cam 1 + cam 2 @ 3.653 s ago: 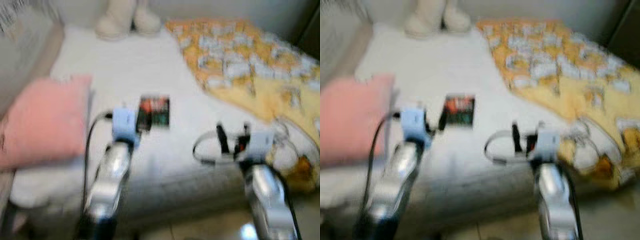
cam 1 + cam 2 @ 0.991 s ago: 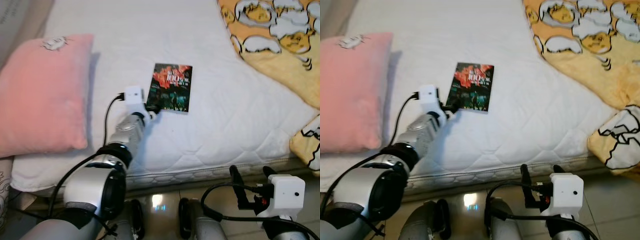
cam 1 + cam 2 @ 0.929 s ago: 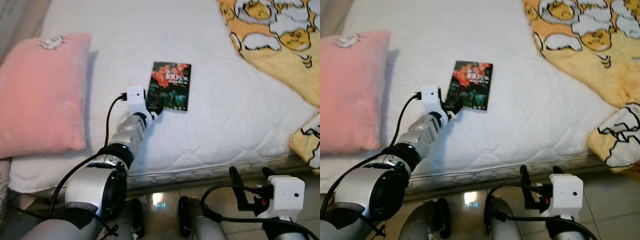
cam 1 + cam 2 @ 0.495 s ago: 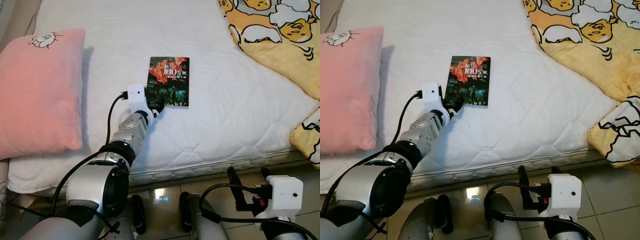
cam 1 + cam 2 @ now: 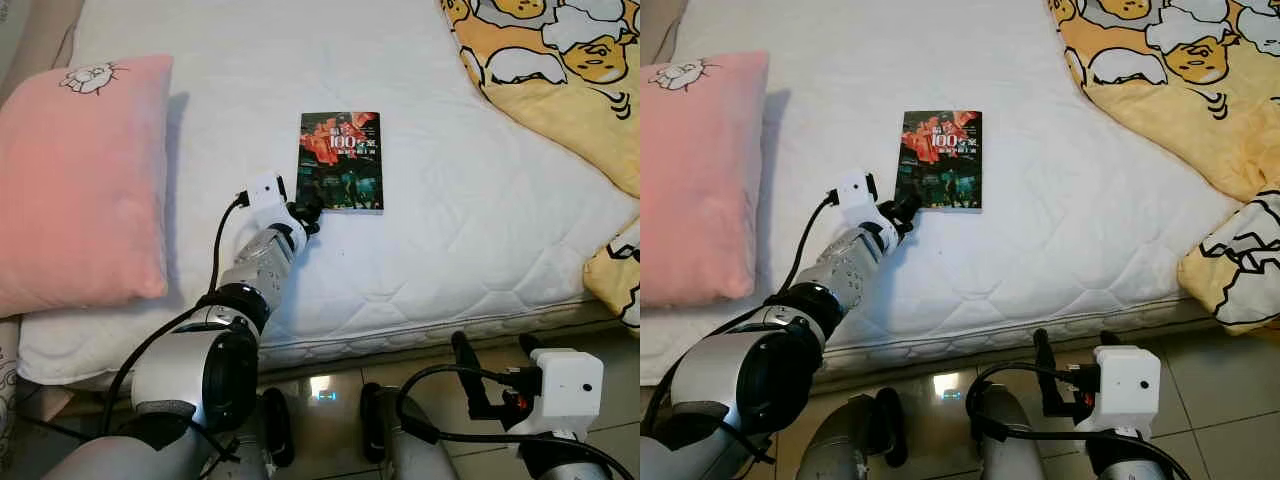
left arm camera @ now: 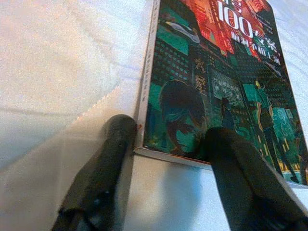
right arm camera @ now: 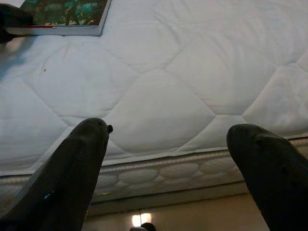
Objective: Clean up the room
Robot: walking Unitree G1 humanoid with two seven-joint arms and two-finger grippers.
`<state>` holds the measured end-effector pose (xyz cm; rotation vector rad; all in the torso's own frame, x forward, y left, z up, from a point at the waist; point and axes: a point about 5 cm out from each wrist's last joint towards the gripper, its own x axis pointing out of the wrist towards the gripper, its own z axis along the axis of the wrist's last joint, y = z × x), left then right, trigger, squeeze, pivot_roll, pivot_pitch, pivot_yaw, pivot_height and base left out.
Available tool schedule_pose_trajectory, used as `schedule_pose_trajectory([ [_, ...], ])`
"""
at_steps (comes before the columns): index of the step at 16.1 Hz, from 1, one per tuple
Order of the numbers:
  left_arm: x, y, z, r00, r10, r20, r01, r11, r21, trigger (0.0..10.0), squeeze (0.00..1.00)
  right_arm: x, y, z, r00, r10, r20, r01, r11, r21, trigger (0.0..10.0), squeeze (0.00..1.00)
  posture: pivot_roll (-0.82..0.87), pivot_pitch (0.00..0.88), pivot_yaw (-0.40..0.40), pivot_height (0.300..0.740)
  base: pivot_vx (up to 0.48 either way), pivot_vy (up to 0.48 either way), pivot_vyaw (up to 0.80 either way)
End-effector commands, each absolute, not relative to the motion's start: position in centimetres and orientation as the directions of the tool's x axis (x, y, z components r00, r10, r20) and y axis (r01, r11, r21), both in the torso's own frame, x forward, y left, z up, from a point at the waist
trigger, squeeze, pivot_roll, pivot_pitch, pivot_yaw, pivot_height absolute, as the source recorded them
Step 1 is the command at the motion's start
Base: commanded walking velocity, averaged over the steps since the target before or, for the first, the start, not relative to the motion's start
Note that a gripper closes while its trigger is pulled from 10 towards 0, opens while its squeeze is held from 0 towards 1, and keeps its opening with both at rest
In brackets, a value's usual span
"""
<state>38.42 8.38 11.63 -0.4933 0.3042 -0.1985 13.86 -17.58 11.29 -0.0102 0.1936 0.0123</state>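
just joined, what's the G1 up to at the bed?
The robot stands at the edge of the mattress with its left arm stretched over it. The left gripper is at the near corner of a book lying flat on the bed; in the left wrist view its open fingers straddle that corner, one beside the spine edge and one over the cover. The book is not lifted yet. The right gripper hangs open above the level of the mattress edge. A pink pillow and a yellow blanket lie either side.

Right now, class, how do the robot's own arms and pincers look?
Both arms are silver metal with dark joint rings. Each wrist carries a white boxy camera block fed by a black cable. The left pincer and right pincer each end in two long, rounded black fingers.
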Motion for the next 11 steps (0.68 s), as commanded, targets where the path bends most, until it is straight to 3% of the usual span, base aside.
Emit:
schedule_pose_trajectory([
  [1,37.6,8.2,10.1,0.917,-0.280,-0.285,0.096,0.847,-0.523,0.0,0.00,13.5,-17.7,10.6,0.972,0.000,-0.234,0.000,1.000,0.001,10.0,0.00,-0.29,0.328,0.026,0.700,0.000,0.000,0.00],
  [8,37.5,8.3,9.9,0.913,-0.307,-0.267,0.104,0.811,-0.576,0.0,0.00,14.5,-17.9,10.3,0.974,0.004,-0.227,-0.001,1.000,0.011,10.0,0.00,-0.26,0.287,0.025,0.700,0.000,0.000,0.00],
  [11,37.9,9.8,10.2,0.930,-0.271,-0.247,0.077,0.803,-0.591,0.0,0.00,15.5,-17.8,10.3,0.979,0.020,-0.205,-0.017,1.000,0.018,10.0,0.00,-0.24,0.256,0.024,0.700,0.000,0.000,0.00],
])
